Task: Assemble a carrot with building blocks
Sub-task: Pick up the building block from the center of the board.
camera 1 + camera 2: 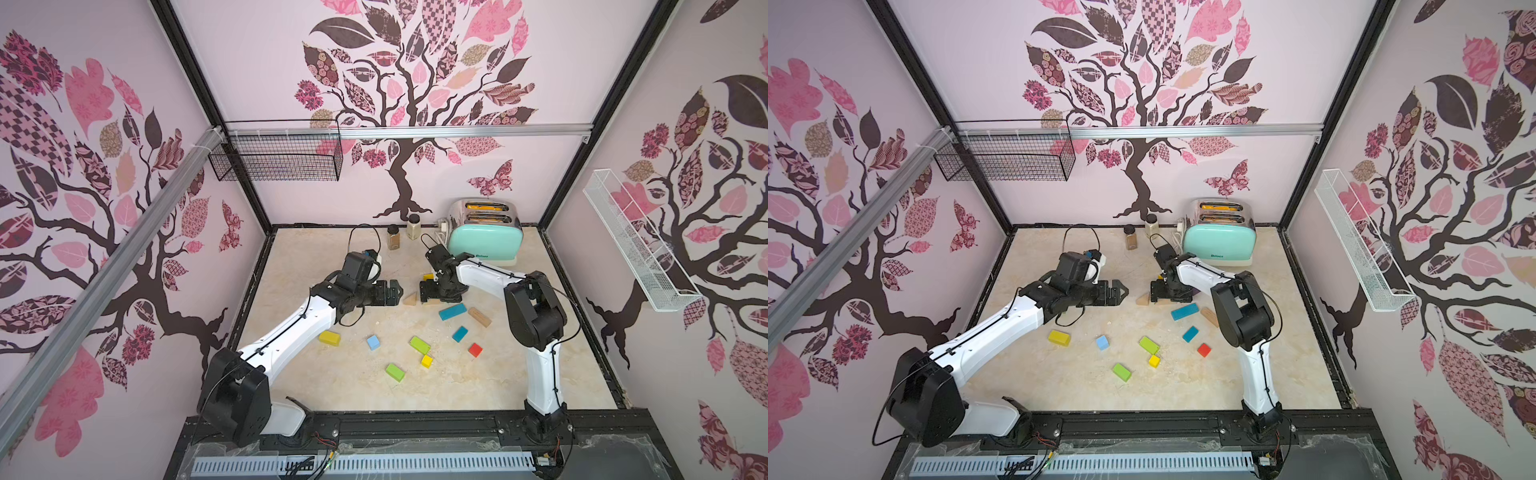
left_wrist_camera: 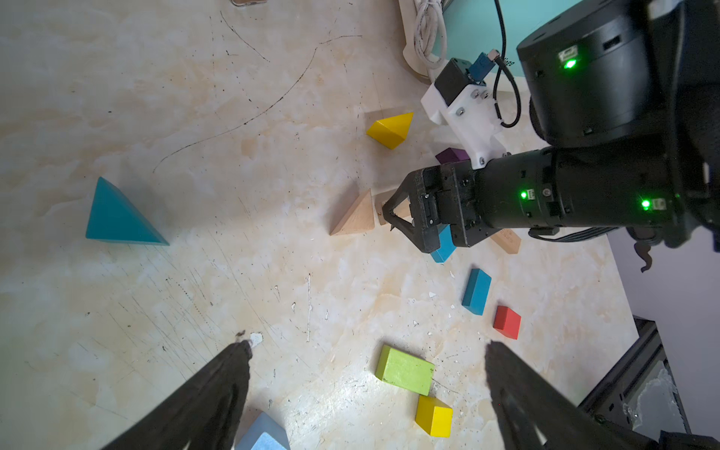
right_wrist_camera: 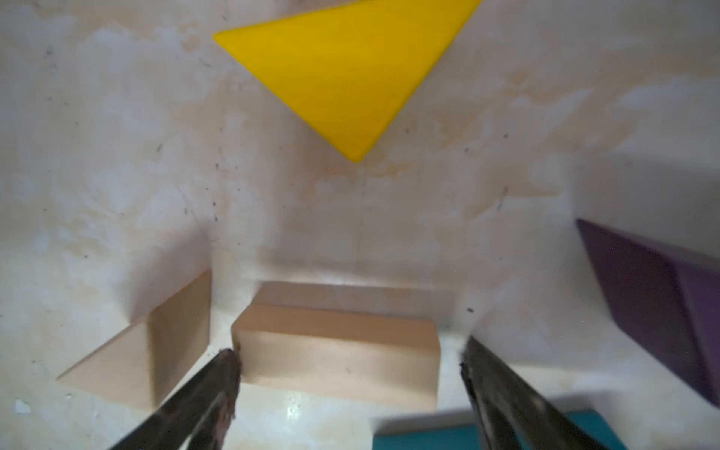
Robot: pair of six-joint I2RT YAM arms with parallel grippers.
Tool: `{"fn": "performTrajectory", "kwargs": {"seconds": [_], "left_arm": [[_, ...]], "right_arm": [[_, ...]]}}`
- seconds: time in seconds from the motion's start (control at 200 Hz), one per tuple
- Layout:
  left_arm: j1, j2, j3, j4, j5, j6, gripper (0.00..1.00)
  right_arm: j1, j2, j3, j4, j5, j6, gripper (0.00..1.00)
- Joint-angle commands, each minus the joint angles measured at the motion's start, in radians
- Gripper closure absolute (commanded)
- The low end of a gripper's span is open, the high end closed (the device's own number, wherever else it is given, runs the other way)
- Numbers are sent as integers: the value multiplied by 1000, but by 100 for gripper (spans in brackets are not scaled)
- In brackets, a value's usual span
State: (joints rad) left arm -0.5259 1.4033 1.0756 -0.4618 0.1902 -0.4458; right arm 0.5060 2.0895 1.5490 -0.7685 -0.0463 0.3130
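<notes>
Worktop (image 1: 332, 399), seen from the front edge. The blocks lie loose on it, scattered across the middle and toward the front edge.

Right gripper (image 3: 348, 352): low over the middle of the worktop, jaws spread wide and holding nothing. A bare-wood brick (image 3: 335, 335) lies flat on the worktop between the fingers. One fingertip (image 3: 230, 360) is at the brick's end corner; the other fingertip (image 3: 469, 354) stands clear of the far end.

Bare-wood wedge (image 1: 410, 299): just beside that brick, with a narrow gap between them, on the side toward the left arm.

Yellow wedge (image 2: 389, 130): near the brick, toward the back edge. A purple block (image 3: 662, 304) lies further toward the right edge.

Left gripper (image 1: 397, 291): mid-worktop, jaws as wide as they go, empty, pointing at the right gripper. It is near the bare-wood wedge but does not touch it. A teal wedge (image 2: 117, 218) shows only in the left wrist view, well apart from the other blocks.

Toward the right edge:
- a long teal brick (image 1: 452, 311)
- a second bare-wood brick (image 1: 479, 317) just beside it
- a small teal brick (image 1: 460, 333)
- a red cube (image 1: 475, 350)

Toward the front edge:
- a green brick (image 1: 419, 345) with a yellow cube (image 1: 427, 360) just beside its corner
- a second green brick (image 1: 395, 372)
- a light-blue block (image 1: 373, 342)
- a yellow brick (image 1: 329, 338) near the left arm

Back edge: a mint toaster (image 1: 484, 241) and two spice jars (image 1: 393, 237) beside it.
</notes>
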Motion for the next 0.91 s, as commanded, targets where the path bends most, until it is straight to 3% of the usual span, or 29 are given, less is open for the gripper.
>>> {"fn": "performTrajectory", "kwargs": {"seconds": [0.0, 0.345, 0.66, 0.9], "left_arm": [[7, 2, -3, 14, 12, 1, 2], [16, -8, -28, 20, 5, -4, 2], [23, -3, -22, 27, 6, -5, 2], [24, -14, -8, 25, 0, -10, 2]], "right_arm": [[13, 33, 6, -11, 20, -9, 9], [35, 51, 35, -22, 18, -9, 7], [35, 22, 30, -33, 50, -13, 31], [34, -116, 46, -82, 102, -68, 35]]}}
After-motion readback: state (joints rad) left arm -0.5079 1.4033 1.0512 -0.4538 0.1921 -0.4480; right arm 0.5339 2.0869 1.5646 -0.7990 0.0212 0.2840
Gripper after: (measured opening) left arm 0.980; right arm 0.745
